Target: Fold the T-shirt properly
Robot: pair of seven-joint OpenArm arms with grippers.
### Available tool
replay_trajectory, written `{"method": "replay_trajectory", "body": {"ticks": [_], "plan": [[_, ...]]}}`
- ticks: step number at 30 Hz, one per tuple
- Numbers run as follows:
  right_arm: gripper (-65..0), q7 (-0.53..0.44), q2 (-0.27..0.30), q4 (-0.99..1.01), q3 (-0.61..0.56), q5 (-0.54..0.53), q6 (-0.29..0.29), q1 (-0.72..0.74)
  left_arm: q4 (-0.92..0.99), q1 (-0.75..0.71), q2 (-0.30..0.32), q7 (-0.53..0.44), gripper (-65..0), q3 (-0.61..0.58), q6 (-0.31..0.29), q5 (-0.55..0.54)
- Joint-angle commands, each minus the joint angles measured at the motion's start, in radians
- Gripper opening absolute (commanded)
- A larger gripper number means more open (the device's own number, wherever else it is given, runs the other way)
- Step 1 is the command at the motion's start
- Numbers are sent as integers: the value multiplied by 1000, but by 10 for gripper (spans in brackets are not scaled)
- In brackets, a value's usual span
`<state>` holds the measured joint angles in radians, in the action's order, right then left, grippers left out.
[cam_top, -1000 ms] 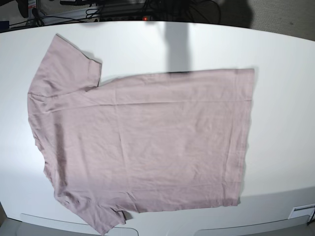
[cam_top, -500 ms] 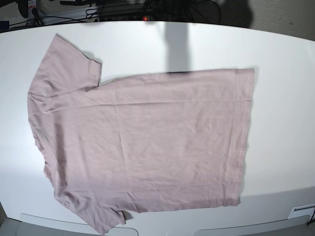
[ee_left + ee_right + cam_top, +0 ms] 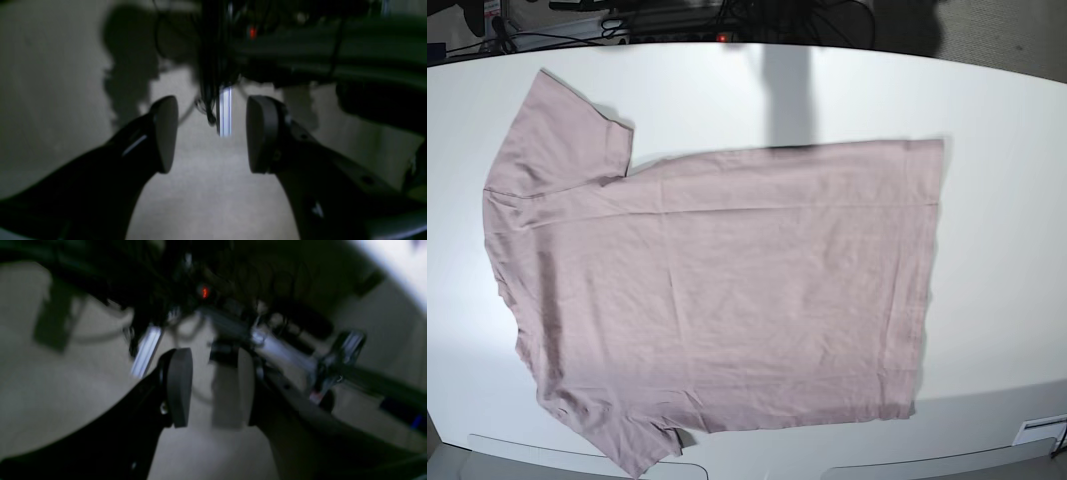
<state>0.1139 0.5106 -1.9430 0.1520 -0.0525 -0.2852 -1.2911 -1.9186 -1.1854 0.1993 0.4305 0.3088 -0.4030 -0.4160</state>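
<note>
A dusty pink T-shirt (image 3: 717, 290) lies spread flat on a white table (image 3: 997, 200), seen from the base camera above. It fills most of the table's middle. Its neck end and shoulders point toward 9 o'clock, and its straight bottom hem runs along the 3 o'clock side. One short sleeve reaches toward 10 o'clock; the other sits at about 7 o'clock, near the table's front edge. The cloth is mildly wrinkled. A dark band of shadow falls across the table at 12 o'clock, touching the shirt's upper edge. Neither arm appears in this overhead view.

The left wrist camera shows the left gripper (image 3: 210, 133) with its two dark pads standing wide apart, nothing between them. Behind it are a pale floor and blurred dark cables at 12 o'clock.

The right wrist camera is blurred. The right gripper (image 3: 213, 390) has its pads narrower apart, with a clear gap and nothing held. Dark equipment with a small red light lies beyond at 12 o'clock.
</note>
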Motion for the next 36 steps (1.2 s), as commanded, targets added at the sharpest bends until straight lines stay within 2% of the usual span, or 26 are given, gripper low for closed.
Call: {"method": "replay_trajectory", "body": {"ticks": [1, 3, 7, 13, 20, 22, 24, 27, 31, 33, 36], "plan": [[-408, -9, 7, -25, 17, -3, 10, -18, -32, -23, 4, -8, -331, 18, -8, -4], [-408, -14, 7, -50, 40, -3, 34, -18, -69, -18, 4, -12, -331, 39, -8, -4], [-408, -20, 7, -63, 64, -3, 32, -18, -107, 60, 3, -12, -331, 66, -8, -3], [-408, -19, 7, -64, 64, 25, 31, 95, -108, 185, 1, 45, -331, 65, -8, -3], [-408, -37, 28, -66, 64, 59, 31, 158, -108, 246, 1, 40, -331, 64, -9, -3], [-408, -84, 44, -66, 64, 113, 32, 188, -108, 278, 2, 40, -331, 64, -15, 16], [-408, -123, 54, -66, 64, 185, 32, 227, -109, 324, 5, 35, -331, 64, -51, 89], [-408, -127, 55, -66, 64, 254, 32, 297, -109, 394, 39, -29, -331, 64, -106, 153], [-408, -124, 55, -66, 64, 373, 31, 389, -109, 475, 100, -126, -335, 61, -212, 216], [-408, -98, 55, -66, 64, 417, 30, 430, -109, 506, 121, -181, -377, 47, -219, 269], [-407, -53, 55, -66, 64, 417, 3, 475, -108, 537, 176, -245, -449, 5, -219, 359]]}}
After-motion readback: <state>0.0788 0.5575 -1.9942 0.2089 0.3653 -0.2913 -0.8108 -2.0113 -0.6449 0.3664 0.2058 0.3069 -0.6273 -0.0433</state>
